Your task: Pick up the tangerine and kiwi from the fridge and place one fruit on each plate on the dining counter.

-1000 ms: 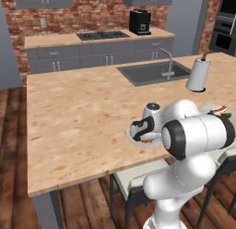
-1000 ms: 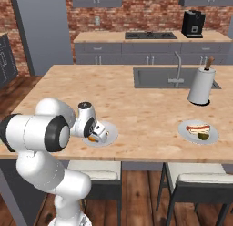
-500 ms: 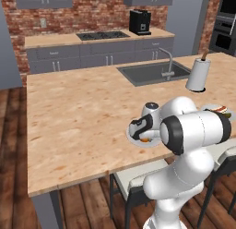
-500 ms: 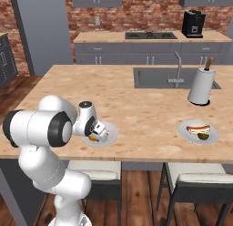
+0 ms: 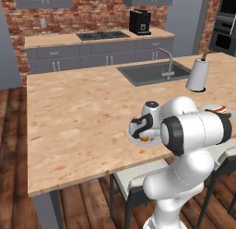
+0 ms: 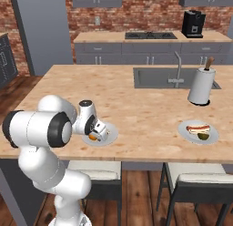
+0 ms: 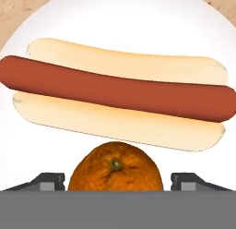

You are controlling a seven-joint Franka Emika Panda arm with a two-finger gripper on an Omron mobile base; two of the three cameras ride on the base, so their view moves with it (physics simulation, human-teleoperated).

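Down low over the near plate (image 6: 109,134), the gripper (image 7: 115,184) stands open, its 2 fingertips (image 7: 48,181) spread wide of the tangerine (image 7: 115,172), apparently not touching it. That fruit lies on the plate just at 6 o'clock from a hot dog (image 7: 120,92). On the dining counter (image 6: 136,106), the second plate (image 6: 198,131) at 3 o'clock holds a kiwi (image 6: 203,136) beside another hot dog (image 6: 198,127).
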